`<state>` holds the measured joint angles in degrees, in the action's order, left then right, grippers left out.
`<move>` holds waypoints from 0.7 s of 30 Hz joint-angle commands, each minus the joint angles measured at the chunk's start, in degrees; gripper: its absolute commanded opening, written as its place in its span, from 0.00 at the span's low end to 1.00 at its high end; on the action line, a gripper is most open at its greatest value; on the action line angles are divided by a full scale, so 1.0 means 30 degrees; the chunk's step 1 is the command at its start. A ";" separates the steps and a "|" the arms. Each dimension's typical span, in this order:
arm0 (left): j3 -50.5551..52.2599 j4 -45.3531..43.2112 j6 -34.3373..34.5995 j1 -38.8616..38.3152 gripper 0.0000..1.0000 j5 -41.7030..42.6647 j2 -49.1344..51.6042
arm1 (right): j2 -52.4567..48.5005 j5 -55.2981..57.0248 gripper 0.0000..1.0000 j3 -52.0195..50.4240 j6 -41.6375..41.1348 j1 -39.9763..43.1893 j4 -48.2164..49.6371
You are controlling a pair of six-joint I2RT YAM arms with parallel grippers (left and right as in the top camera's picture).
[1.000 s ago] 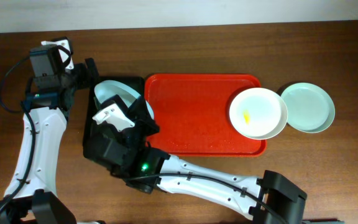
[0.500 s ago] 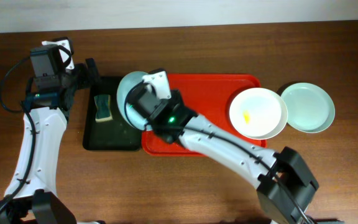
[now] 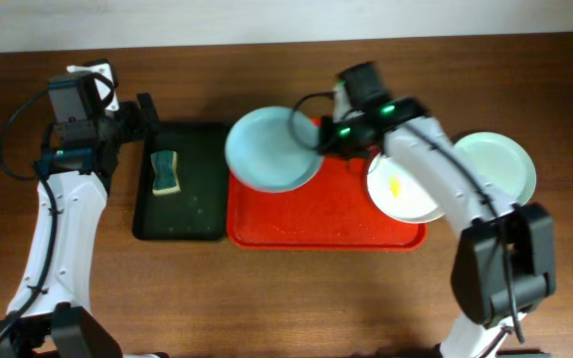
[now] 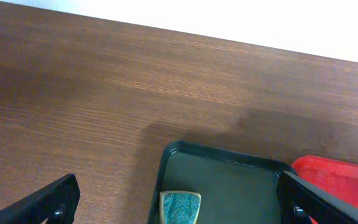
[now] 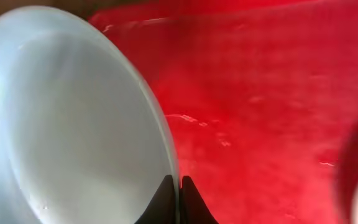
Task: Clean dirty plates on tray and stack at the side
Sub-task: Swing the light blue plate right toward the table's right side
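Note:
A pale mint-blue plate [image 3: 270,149] hangs tilted above the left end of the red tray [image 3: 326,214], with my right gripper [image 3: 318,137] shut on its right rim. In the right wrist view the closed fingers [image 5: 179,190] pinch that plate's edge [image 5: 73,124] over the tray [image 5: 272,93]. A white plate [image 3: 411,179] with a yellow smear lies at the tray's right end. A second mint-blue plate [image 3: 495,171] rests on the table right of the tray. My left gripper [image 3: 149,117] stands open at the far edge of the black tray, holding nothing [image 4: 179,183].
A narrow black tray [image 3: 192,199] sits left of the red tray, with a green-and-yellow sponge [image 3: 166,171] in it; the sponge [image 4: 180,210] shows between my left fingers. Bare wooden table [image 3: 525,268] surrounds both trays.
My right arm has swung right with the mint-blue plate, from over the black tray to above the red tray's left end, uncovering the sponge. The left arm has not moved.

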<state>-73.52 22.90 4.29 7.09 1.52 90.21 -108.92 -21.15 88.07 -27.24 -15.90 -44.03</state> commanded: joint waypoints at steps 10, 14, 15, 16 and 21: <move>-0.0066 -0.0029 -0.0022 -0.0022 0.99 0.0080 0.0058 | -0.0029 -0.2871 0.04 0.0328 0.1107 1.2116 -0.5049; -0.0066 -0.0029 -0.0022 -0.0022 0.99 0.0080 0.0058 | -0.0029 -0.1960 0.04 0.0328 0.2011 1.5103 -0.6411; -0.0066 -0.0029 -0.0022 -0.0022 0.99 0.0080 0.0058 | -0.0029 -0.1217 0.04 0.0328 0.1996 1.5817 -0.6805; -0.0066 -0.0029 -0.0022 -0.0022 0.99 0.0080 0.0058 | -0.0029 -0.0401 0.04 0.0321 0.2004 1.6458 -0.7191; -0.0066 -0.0029 -0.0022 -0.0022 0.99 0.0080 0.0058 | -0.0036 0.2557 0.04 0.0321 0.1996 1.8564 -0.8284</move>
<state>-73.52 22.87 4.29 7.09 1.54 90.21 -108.92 -20.56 88.07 -22.22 37.06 -67.72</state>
